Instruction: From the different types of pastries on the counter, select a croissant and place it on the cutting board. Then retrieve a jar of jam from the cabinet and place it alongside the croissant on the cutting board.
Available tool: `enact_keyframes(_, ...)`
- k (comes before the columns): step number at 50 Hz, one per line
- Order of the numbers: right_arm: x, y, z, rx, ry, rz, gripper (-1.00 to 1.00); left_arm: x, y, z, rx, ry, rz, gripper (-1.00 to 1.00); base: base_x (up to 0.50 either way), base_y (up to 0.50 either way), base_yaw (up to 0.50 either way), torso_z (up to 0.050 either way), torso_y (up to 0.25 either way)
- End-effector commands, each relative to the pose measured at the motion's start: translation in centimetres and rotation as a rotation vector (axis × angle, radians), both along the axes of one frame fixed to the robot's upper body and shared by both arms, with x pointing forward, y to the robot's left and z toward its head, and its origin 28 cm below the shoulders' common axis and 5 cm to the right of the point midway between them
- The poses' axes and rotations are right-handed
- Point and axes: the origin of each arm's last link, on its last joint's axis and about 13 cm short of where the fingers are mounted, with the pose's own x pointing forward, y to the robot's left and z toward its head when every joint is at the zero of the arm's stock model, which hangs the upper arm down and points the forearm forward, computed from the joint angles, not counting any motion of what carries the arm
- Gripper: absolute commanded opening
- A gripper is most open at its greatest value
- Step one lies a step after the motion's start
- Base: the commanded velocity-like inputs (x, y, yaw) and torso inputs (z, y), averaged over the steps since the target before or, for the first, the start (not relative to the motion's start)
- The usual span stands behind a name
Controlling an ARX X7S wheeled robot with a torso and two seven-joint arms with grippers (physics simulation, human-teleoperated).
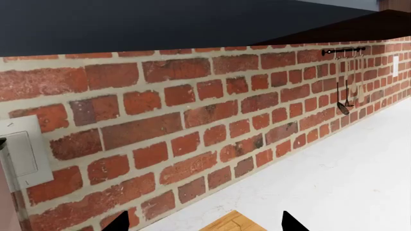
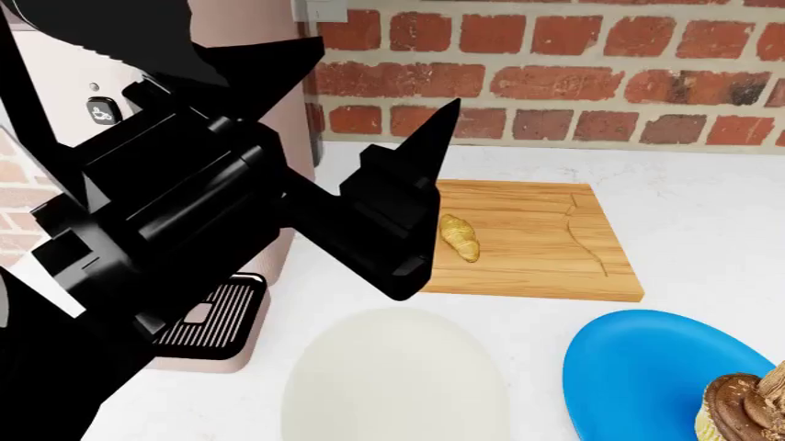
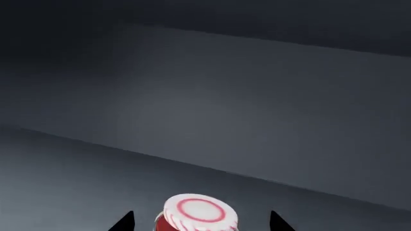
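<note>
The cutting board (image 2: pixel 528 243) lies on the white counter (image 2: pixel 699 211) in front of the brick wall (image 2: pixel 552 73), and it serves here as the landmark. The croissant (image 2: pixel 460 237) rests on the board's left half, clear of the curved groove near the board's right end.

Left of the board stands a pinkish coffee machine (image 2: pixel 264 276) with a metal drip grate. Nearer the robot than the board sit a round cream plate (image 2: pixel 392 377) and, to the right of that, a blue plate (image 2: pixel 644 372); a chocolate-frosted cupcake (image 2: pixel 742 404) stands at the blue plate's right edge.

The left gripper (image 2: pixel 411 197) hangs over the board's left edge, large and black in the head view. Its 2 fingertips (image 1: pixel 117 222) stand wide apart with nothing between them, and in the left wrist view a corner of the board shows in the gap. Beyond the board along the wall, utensils (image 1: pixel 347 94) hang from a black rail.

The jar of jam (image 3: pixel 198 214) is not on the board: it stands on a dark grey shelf (image 3: pixel 77 183) inside the cabinet, its white-and-pink lid facing the right wrist camera. The right gripper (image 3: pixel 200 222) is spread wide, 1 fingertip on each side of the jar, apart from it.
</note>
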Motion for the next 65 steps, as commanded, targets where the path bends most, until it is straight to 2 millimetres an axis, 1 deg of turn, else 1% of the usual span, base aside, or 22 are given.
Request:
enact_keyframes(1,1.2,0.2,0.2,-0.020,0.095,-0.016,1.00,0.0,0.0,0.1,0.000,0.001,-0.001,1.00,0.00,0.00,0.00,0.000,0.000)
enact_keyframes(11,2.6,-0.1,0.1,-0.019,0.139,-0.064,1.00,0.1,0.1,0.0,0.000,0.001,0.000,1.00,0.00,0.00,0.00,0.000,0.000)
enact_keyframes(17,3.8,-0.1,-1.0,0.004,0.203,-0.049,1.00,0.1,0.1,0.0,-0.001,-0.001,-0.001,1.00,0.00,0.00,0.00,0.000,-0.003)
enact_keyframes(22,4.2,0.0,-1.9,0.009,0.251,-0.003,1.00,0.0,0.1,0.0,-0.002,0.001,0.001,1.00,0.00,0.00,0.00,0.000,-0.007)
enact_keyframes(36,5.4,-0.6,-3.6,0.037,0.367,-0.018,1.00,0.1,0.0,0.0,-0.002,0.001,0.001,1.00,0.00,0.00,0.00,0.000,-0.006)
enact_keyframes(37,5.5,-0.6,-3.8,0.037,0.373,-0.017,-1.00,0.1,0.0,-0.1,-0.002,0.001,0.001,1.00,0.01,0.00,0.00,0.000,-0.012)
enact_keyframes(43,5.6,-0.6,-4.2,0.030,0.393,-0.005,-1.00,0.1,0.1,-0.1,-0.003,0.003,0.002,1.00,0.00,0.00,0.00,0.000,-0.008)
enact_keyframes(52,5.4,-0.7,-4.1,0.023,0.380,-0.001,-1.00,0.0,0.0,0.0,-0.004,0.001,0.002,1.00,0.00,0.00,0.00,0.000,-0.008)
enact_keyframes(59,4.2,-1.0,-3.1,0.027,0.271,-0.037,-1.00,0.0,0.0,0.0,-0.005,0.001,0.001,1.00,0.00,0.00,0.00,0.000,-0.006)
enact_keyframes(65,2.3,-1.4,-1.8,0.020,0.144,-0.075,-1.00,0.1,0.0,-0.1,-0.005,0.001,0.000,1.00,0.00,0.00,0.00,0.000,-0.002)
